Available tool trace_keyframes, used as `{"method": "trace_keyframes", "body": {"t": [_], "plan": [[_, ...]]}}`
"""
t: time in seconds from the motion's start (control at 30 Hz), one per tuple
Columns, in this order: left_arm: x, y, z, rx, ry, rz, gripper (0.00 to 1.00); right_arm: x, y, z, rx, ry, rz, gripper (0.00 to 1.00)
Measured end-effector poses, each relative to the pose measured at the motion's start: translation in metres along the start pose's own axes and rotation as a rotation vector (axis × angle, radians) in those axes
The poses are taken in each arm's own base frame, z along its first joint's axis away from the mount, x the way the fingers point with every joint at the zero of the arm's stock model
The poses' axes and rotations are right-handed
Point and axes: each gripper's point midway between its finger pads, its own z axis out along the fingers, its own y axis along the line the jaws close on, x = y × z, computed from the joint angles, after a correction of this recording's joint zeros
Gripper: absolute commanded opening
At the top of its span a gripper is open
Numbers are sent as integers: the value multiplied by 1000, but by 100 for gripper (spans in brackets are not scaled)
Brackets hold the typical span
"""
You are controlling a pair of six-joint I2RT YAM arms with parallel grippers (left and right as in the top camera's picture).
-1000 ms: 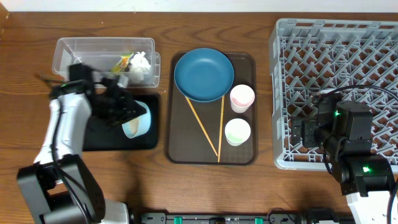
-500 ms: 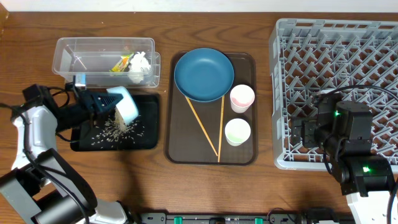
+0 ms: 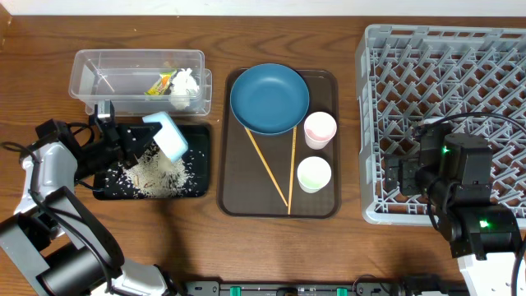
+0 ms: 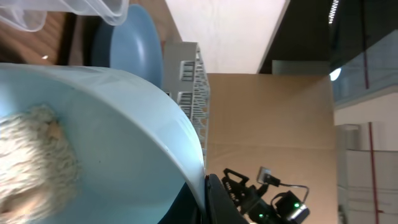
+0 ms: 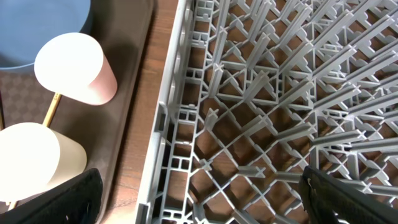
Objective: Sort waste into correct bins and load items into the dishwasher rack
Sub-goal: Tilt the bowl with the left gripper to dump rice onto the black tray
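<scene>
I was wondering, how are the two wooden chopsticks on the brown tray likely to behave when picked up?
The chopsticks look thin and straight, so probably stiff and light. Lying flat on the brown tray, they leave little gap to get under and may roll or skid. Their upper ends reach the rim of the blue plate, so lifting might nudge it.

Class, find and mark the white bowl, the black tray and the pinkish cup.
white bowl (image 3: 168, 135), overhead view, on its tipped outer wall.
black tray (image 3: 200, 141), overhead view, on its bare upper right corner.
pinkish cup (image 3: 320, 129), overhead view, on its round top.
</scene>
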Motion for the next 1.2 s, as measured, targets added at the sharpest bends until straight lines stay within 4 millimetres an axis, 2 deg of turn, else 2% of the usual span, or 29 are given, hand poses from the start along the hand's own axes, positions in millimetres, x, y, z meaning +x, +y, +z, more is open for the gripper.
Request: {"method": "trace_keyframes", "body": {"t": [0.23, 0.43, 0.57, 1.2], "plan": [[-5, -3, -6, 20, -24, -3, 6, 0, 0, 0, 0, 0, 0, 99], [-10, 16, -18, -79, -59, -38, 6, 0, 0, 0, 0, 0, 0, 99], [-13, 6, -19, -22, -67, -32, 6, 0, 0, 0, 0, 0, 0, 99], [-19, 2, -25, 9, -91, -26, 6, 0, 0, 0, 0, 0, 0, 99]]}}
